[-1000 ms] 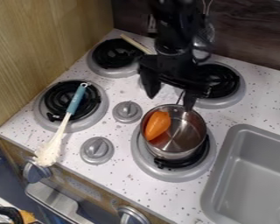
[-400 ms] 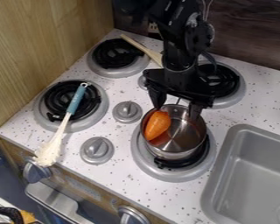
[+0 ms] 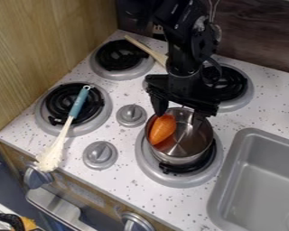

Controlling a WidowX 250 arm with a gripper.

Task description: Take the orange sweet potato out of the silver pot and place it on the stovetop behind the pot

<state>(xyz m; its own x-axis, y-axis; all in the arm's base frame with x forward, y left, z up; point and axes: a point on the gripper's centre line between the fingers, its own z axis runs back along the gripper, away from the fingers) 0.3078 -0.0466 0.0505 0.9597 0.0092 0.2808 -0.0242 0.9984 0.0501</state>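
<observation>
- We are seeing the black two-finger end effector (image 3: 179, 115) hanging over the back part of the pot's rim, its fingers standing wide apart and gripping nothing.
- Between and below them, the round silver metal pot (image 3: 180, 158) is sitting upright on the front burner with the grey drip pan (image 3: 157, 175).
- Inside the pot, the smooth orange carrot (image 3: 162, 131) is leaning against the wall on the image's left side, its upper end lying just by one fingertip; we are not managing to tell whether they are touching.
- Judging the work so far, we are reckoning that the approach is nearly complete, while closing on something, and any lift or shift afterwards, is remaining.
- Beside the pot, two grey round knobs (image 3: 100, 154) are standing on the white speckled surface (image 3: 132, 187).
- Further out, the blue-handled utensil with a pale head (image 3: 78, 104) is lying across the black coil burner (image 3: 58, 100), and the light wooden utensil (image 3: 137, 43) is resting by the back burner.
- Opposite, the grey sink (image 3: 230, 173) is bordering the scene.
</observation>
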